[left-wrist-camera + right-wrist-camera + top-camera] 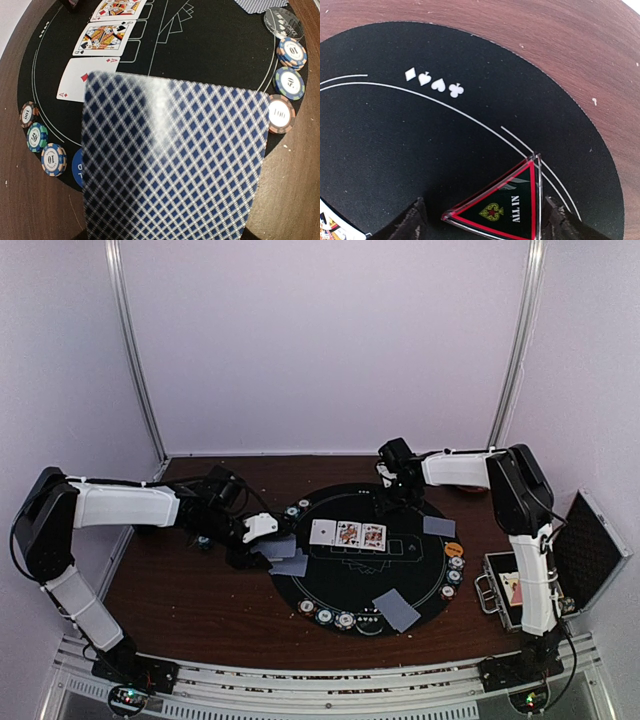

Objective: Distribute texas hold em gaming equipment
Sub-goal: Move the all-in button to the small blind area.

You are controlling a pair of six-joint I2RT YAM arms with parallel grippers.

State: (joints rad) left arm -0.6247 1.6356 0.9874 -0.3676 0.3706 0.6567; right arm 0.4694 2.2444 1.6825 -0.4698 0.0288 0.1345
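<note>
Blue-checked playing card (170, 160) hangs over the left edge of the black mat (225, 55), apparently pinched by the left tool (268, 536); it could slip. At the mat's far rim the open right tool (487, 222) straddles the red triangle marker (502, 207); uneven closing may skid it.

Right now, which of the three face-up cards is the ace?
The ace of diamonds, at the row's left end; the middle card and the right-end card are picture cards.
</note>
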